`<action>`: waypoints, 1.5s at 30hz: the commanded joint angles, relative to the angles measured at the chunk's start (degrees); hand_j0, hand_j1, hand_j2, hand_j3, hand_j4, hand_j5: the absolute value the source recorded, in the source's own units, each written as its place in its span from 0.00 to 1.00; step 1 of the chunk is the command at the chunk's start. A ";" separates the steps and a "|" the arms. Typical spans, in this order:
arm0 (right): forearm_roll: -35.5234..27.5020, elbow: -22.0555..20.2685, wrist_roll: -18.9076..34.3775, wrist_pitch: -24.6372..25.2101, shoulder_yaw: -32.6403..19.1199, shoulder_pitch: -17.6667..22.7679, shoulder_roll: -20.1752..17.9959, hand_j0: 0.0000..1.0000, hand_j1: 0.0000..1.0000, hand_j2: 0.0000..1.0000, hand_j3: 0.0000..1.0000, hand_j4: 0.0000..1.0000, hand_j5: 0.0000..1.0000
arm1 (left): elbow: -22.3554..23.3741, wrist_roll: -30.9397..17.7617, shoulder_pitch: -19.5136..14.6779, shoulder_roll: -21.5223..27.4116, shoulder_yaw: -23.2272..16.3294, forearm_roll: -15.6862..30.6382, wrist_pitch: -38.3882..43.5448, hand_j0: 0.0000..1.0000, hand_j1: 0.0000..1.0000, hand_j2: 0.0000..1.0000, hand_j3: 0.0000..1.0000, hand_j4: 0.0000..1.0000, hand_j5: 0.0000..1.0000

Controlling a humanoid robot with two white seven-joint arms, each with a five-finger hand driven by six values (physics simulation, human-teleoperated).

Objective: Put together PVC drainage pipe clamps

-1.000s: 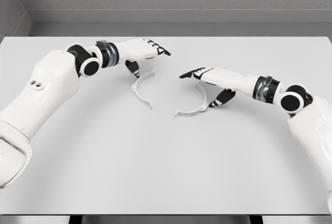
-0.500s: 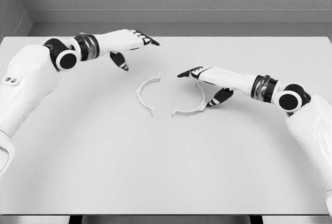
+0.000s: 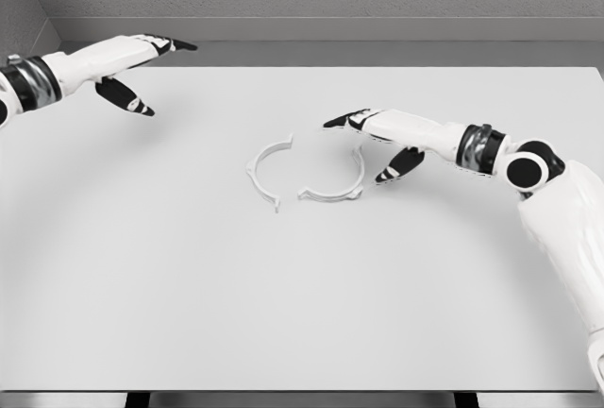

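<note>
Two white half-ring clamp pieces lie flat near the table's middle. The left clamp half [image 3: 263, 170] curves open toward the right. The right clamp half [image 3: 337, 191] curves open toward the upper left, its near end close to the left half's lower tab. My right hand [image 3: 370, 140] hovers just right of the right half, fingers extended and open, thumb pointing down beside the piece's right end. My left hand [image 3: 142, 60] is far off at the upper left, open and holding nothing.
The white table [image 3: 302, 314] spreads wide in front of the clamp pieces. A grey wall runs behind its far edge [image 3: 377, 54]. My right forearm [image 3: 491, 153] reaches in over the table's right side.
My left hand let go of the left half and drew back to the far upper left. The right half slid left and turned, its end now closer to the left half.
</note>
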 commanded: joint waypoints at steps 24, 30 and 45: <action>3.18 12.55 -0.02 0.13 2.20 -6.77 4.74 1.00 1.00 1.00 1.00 1.00 1.00 | -0.27 -0.06 0.18 0.09 0.20 0.46 0.07 1.00 1.00 1.00 1.00 1.00 1.00; 3.18 12.46 -0.02 0.13 2.20 -6.77 4.83 1.00 1.00 1.00 1.00 1.00 1.00 | -0.27 -0.06 0.18 0.09 0.20 0.37 0.07 1.00 1.00 1.00 1.00 1.00 1.00; 3.10 12.28 -0.02 0.13 3.08 -7.74 5.80 1.00 1.00 1.00 1.00 1.00 1.00 | -0.27 -0.15 0.18 0.26 0.20 0.46 0.07 1.00 1.00 1.00 1.00 1.00 1.00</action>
